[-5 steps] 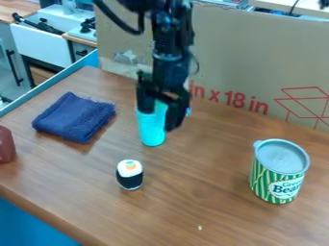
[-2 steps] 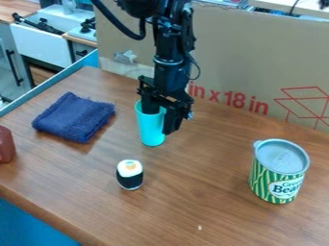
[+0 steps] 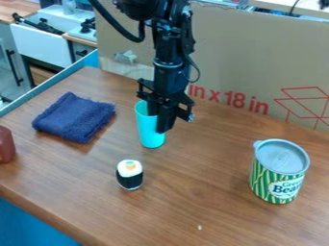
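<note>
The black gripper (image 3: 158,116) hangs down at the upper middle over a cyan cup (image 3: 149,134). It is shut on the right side of the cup's wall, with one finger inside the rim and the other outside. The cup stands nearly upright on the wooden table. In front of it stands a sushi roll (image 3: 130,176) with a white top and black lower half. A folded dark blue cloth (image 3: 74,117) lies to the left of the cup.
A green striped can (image 3: 277,173) with a grey lid stands at the right. A reddish-brown object (image 3: 5,145) sits at the left edge. A large cardboard panel (image 3: 237,57) rises behind the table (image 3: 186,202).
The gripper's fingers have closed together on the cup's wall, the outer one moving left. The cup's base has shifted very slightly toward the camera.
</note>
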### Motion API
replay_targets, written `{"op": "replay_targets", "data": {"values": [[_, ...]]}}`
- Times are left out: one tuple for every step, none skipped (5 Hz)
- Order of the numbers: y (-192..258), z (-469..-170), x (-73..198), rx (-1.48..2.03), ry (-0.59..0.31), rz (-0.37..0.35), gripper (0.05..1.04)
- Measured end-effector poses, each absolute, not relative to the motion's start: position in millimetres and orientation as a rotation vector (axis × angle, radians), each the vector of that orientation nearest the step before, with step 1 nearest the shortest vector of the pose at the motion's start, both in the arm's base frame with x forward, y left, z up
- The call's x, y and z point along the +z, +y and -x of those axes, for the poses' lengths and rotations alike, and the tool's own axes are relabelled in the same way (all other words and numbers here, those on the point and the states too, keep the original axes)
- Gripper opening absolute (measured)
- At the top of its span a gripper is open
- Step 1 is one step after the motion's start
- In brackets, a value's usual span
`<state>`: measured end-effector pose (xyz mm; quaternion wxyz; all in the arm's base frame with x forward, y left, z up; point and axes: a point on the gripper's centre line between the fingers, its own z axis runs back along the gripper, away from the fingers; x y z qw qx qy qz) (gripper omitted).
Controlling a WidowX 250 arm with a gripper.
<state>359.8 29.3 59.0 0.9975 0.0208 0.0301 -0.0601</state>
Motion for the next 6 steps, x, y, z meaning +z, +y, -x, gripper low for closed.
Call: {"op": "replay_targets", "data": {"values": [[22.3,-347.9,93.1,-0.077,0.030,-0.099,0.105],[-2.1,-328.0,145.5,-0.117,-0.084,-0.086,0.100],[-40.4,-288.8,180.9,-0.181,-0.119,-0.011,0.100],[-76.3,-245.4,157.8,-0.239,0.026,0.005,0.100],[-102.8,-221.8,140.5,-0.326,0.086,0.035,0.100],[-126.5,-217.6,114.1,-0.453,0.148,0.075,0.100]]}}
